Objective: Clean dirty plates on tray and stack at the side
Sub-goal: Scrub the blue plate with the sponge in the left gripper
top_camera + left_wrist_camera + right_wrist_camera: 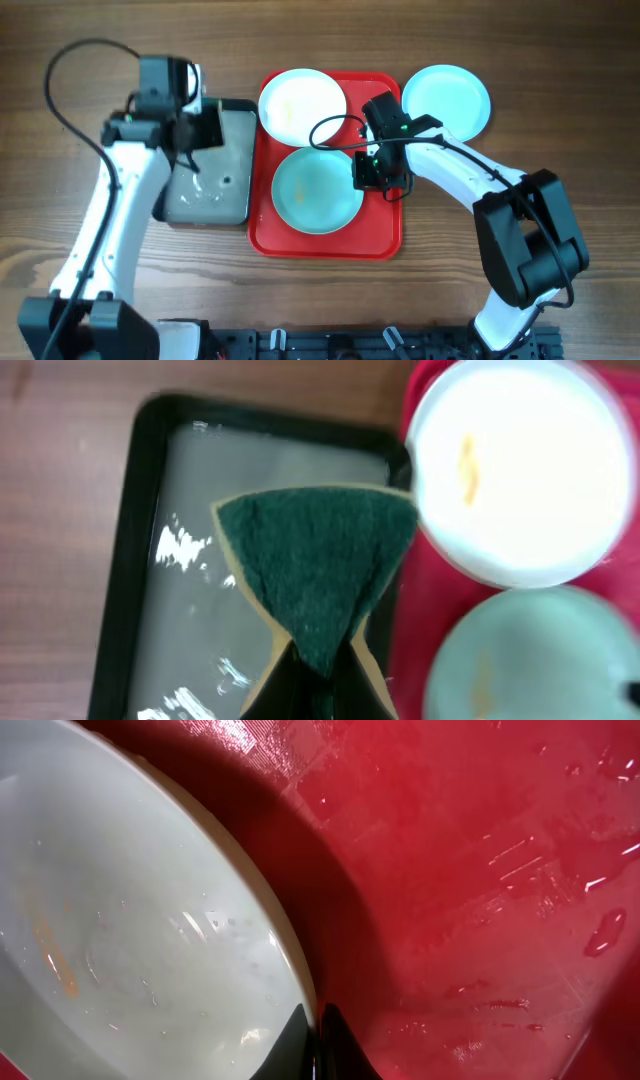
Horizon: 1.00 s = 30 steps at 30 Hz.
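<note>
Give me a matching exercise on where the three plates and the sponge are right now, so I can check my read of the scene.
Things:
1. white plate
2. nearer aqua plate
3. farther aqua plate
4. sponge

Places:
A. on the table, right of the red tray
B. held by the left gripper above the grey tray
C. on the red tray's far end
D. on the red tray, rim in the shut right gripper

Pairs: 1-C, 2-D, 3-A, 4-B
</note>
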Each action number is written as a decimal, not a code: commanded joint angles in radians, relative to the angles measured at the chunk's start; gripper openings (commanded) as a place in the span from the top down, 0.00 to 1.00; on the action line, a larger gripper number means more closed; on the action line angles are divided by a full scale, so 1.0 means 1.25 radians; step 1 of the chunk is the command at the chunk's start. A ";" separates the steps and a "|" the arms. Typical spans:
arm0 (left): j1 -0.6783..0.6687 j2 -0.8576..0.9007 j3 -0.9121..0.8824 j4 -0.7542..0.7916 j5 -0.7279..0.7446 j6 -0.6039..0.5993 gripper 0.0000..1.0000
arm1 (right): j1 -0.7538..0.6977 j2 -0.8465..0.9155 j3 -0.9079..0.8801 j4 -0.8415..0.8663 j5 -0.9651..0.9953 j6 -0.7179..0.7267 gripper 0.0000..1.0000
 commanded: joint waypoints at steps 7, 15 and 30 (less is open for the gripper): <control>-0.052 0.091 0.106 -0.153 0.200 -0.050 0.96 | 0.002 0.015 -0.005 0.005 -0.007 0.015 0.96; -0.240 0.148 0.105 -0.164 0.186 -0.119 0.96 | 0.002 0.015 -0.005 0.005 -0.007 0.015 0.96; -0.339 0.237 0.038 -0.110 0.046 -0.302 0.96 | 0.002 0.015 -0.005 0.003 -0.007 0.014 0.96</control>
